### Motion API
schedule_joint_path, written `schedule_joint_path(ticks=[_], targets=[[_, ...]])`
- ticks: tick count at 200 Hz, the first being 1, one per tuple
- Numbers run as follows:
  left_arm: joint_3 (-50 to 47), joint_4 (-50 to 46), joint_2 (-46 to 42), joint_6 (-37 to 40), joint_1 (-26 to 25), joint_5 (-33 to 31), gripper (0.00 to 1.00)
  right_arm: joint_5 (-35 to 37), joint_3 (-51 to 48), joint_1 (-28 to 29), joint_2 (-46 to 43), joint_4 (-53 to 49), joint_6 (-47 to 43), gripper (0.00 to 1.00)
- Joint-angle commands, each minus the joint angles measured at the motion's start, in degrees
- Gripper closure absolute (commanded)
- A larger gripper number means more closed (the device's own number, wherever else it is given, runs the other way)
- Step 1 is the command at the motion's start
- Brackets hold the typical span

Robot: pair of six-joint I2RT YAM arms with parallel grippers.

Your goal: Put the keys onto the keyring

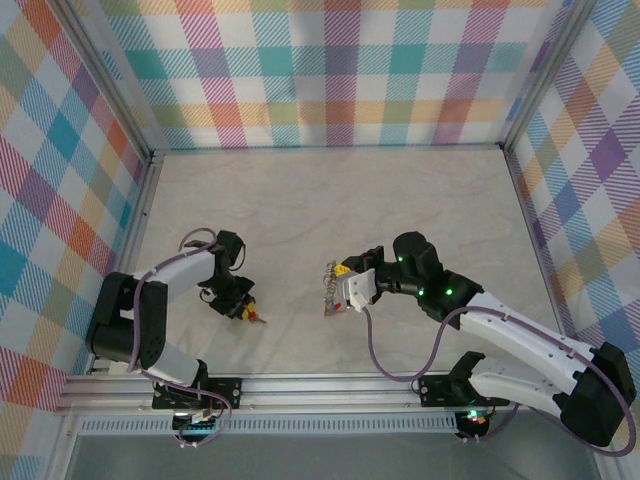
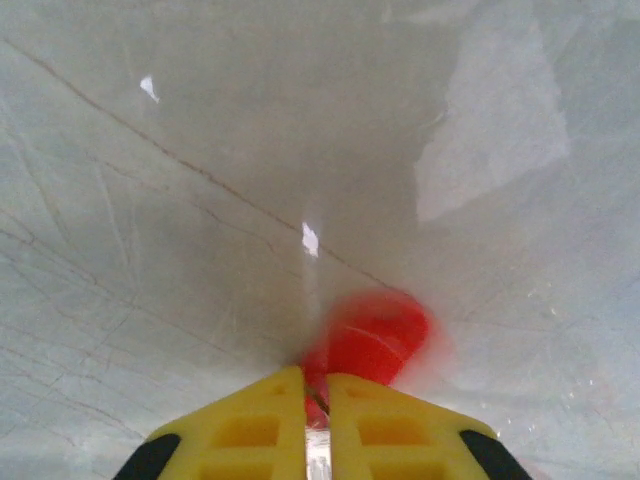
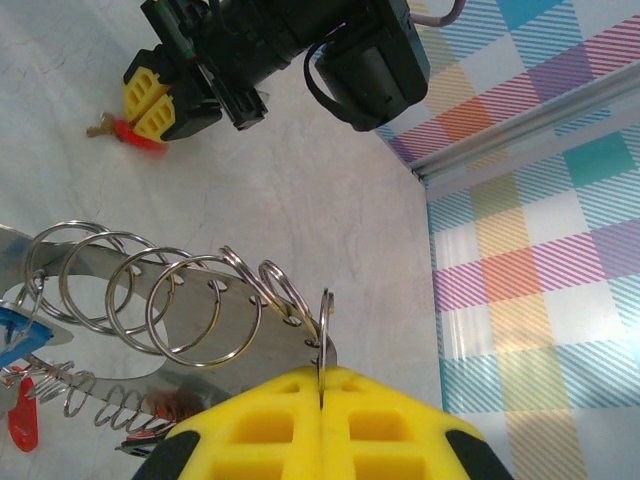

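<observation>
1. The counter [image 1: 320, 200] is a pale off-white sheet with faint grey veining and fine scratches. It is glossy enough to carry bright glints in the left wrist view.
2. Plaid walls [image 1: 330, 70] in pink, teal, orange, purple and yellow close it on three sides. An aluminium rail [image 1: 330, 385] runs along the near edge, where both arms are bolted.
3. The keyring [image 3: 180, 295] is a flat silver metal plate with separate wire rings threaded through holes along its edge. A tighter, spring-like coil lies below them. From above it shows as a short pale strip near the counter's middle, a little right of centre.
4. The right tool [image 3: 320, 400] has its yellow fingers pressed together. They are clamped on the end ring, whose wire runs straight into the seam between them.
5. At the keyring's other end sit a blue key [image 3: 12, 335] and a small red key [image 3: 22, 420], close against the rings. I cannot tell whether they are threaded on.
6. The loose red key [image 2: 380, 340] has a bright red plastic head, blurred in the left wrist view. In the right wrist view a brass-coloured blade pokes out beyond it.
7. The left tool [image 2: 315, 390] has its fingers drawn together to a thin slit, pinching that key at their tips. It sits low over the counter, left of the keyring and well apart from it.
</observation>
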Motion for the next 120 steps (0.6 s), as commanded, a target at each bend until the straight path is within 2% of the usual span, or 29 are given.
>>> schedule_joint_path(ticks=[1, 9, 60, 65, 120], targets=[[-1.22, -2.67, -0.67, -0.53, -0.54, -0.62, 0.9, -1.82, 1.84, -0.28, -1.4, 1.24, 1.06, 1.0], [-1.3, -2.71, -0.97, -0.45, -0.59, -0.52, 0.94, -1.87, 1.75, -0.28, -1.42, 1.21, 1.06, 1.0], [-0.77, -3.85, -2.87, 1.25, -0.57, -1.31, 0.97, -1.85, 1.76, -0.28, -1.4, 1.36, 1.15, 1.0], [-0.57, -3.9, -3.0, 1.59, -0.61, -1.44, 1.0, -1.79, 1.74, -0.27, -1.4, 1.29, 1.15, 1.0], [1.68, -1.81, -3.39, 5.57, -0.57, -1.38, 1.0, -1.69, 1.67, -0.27, -1.33, 1.3, 1.24, 1.0]])
